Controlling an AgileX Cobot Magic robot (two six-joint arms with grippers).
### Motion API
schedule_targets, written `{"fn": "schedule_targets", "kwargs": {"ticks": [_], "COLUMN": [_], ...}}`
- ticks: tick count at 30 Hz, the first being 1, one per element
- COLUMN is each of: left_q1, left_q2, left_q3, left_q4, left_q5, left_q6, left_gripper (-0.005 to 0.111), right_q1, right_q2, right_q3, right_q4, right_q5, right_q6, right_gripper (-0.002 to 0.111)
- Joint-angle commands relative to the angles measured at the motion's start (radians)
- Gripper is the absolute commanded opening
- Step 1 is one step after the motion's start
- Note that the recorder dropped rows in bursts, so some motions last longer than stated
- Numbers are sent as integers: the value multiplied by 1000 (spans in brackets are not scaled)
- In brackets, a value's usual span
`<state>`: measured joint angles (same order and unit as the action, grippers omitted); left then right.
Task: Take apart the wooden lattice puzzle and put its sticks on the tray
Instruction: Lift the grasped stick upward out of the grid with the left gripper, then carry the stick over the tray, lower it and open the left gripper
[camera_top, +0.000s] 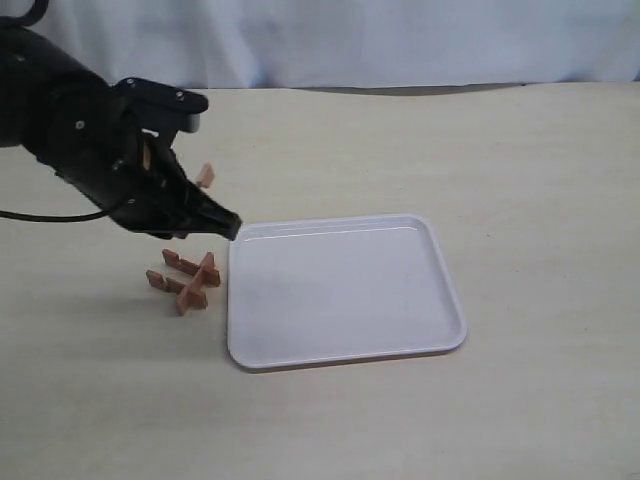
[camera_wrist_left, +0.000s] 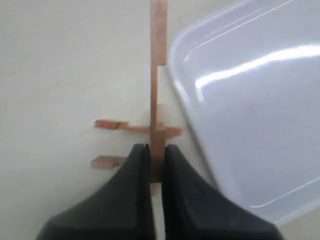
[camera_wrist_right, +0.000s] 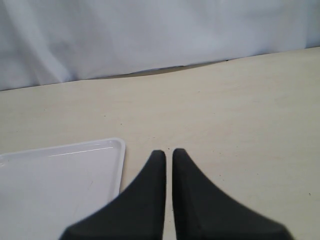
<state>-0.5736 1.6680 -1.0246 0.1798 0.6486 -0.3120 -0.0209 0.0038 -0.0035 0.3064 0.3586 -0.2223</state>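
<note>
While the left gripper clamps one stick by its end, that stick could swivel and fall short of the tray; the right gripper has jaws nearly closed, empty.

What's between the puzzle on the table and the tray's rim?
Only a narrow strip of bare table, shown in the exterior view; puzzle and tray do not touch. The left gripper holds one stick.

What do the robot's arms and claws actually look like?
The left arm is bulky, rounded and glossy black, with a thin black cable trailing from it. Both the left gripper and right gripper have two matte black fingers, broad at the base and tapering to narrow tips. No markings show.
</note>
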Motion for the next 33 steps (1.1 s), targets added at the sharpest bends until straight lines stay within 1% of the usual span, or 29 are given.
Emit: {"fn": "schedule_targets", "kwargs": {"ticks": [1,2,3,5,7,11,13,16,18,20,25,30,31,33], "left_q1": [-102,-120,-154,-175,-181,-181,-181,-181,-181,-181,-181,-176,-170,-159], "left_q2": [22,37,86,165,251,303,303,303,298,283,203,108,97,67], "left_q3": [-62,-75,-104,-127,-129,-129,-129,-129,-129,-131,-152,-152,-149,-116], "left_q4": [-71,-71,-69,-69,-69,-66,-66,-66,-62,-46,8,114,120,122], "left_q5": [-72,-84,-91,-98,-125,-128,-128,-126,-111,-81,44,221,256,277], "left_q6": [-4,-8,-22,-31,-33,-33,-33,-33,-33,-29,-26,-26,-26,-26], "left_gripper": [0,0,0,0,0,1,10,37,49,52,51,51,51,51], "right_q1": [-4,-4,-4,-4,-4,-4,-4,-4,-4,-4,-4,-4,-4,-4], "right_q2": [8,8,8,8,8,8,8,8,8,8,8,8,8,8], "right_q3": [4,4,4,4,4,4,4,4,4,4,4,4,4,4], "right_q4": [-1,-1,-1,-1,-1,-1,-1,-1,-1,-1,-1,-1,-1,-1], "right_q5": [-13,-13,-13,-13,-13,-13,-13,-13,-13,-13,-13,-13,-13,-13], "right_q6": [1,1,1,1,1,1,1,1,1,1,1,1,1,1], "right_gripper": [5,5,5,5,5,5,5,5,5,5,5,5,5,5]}}
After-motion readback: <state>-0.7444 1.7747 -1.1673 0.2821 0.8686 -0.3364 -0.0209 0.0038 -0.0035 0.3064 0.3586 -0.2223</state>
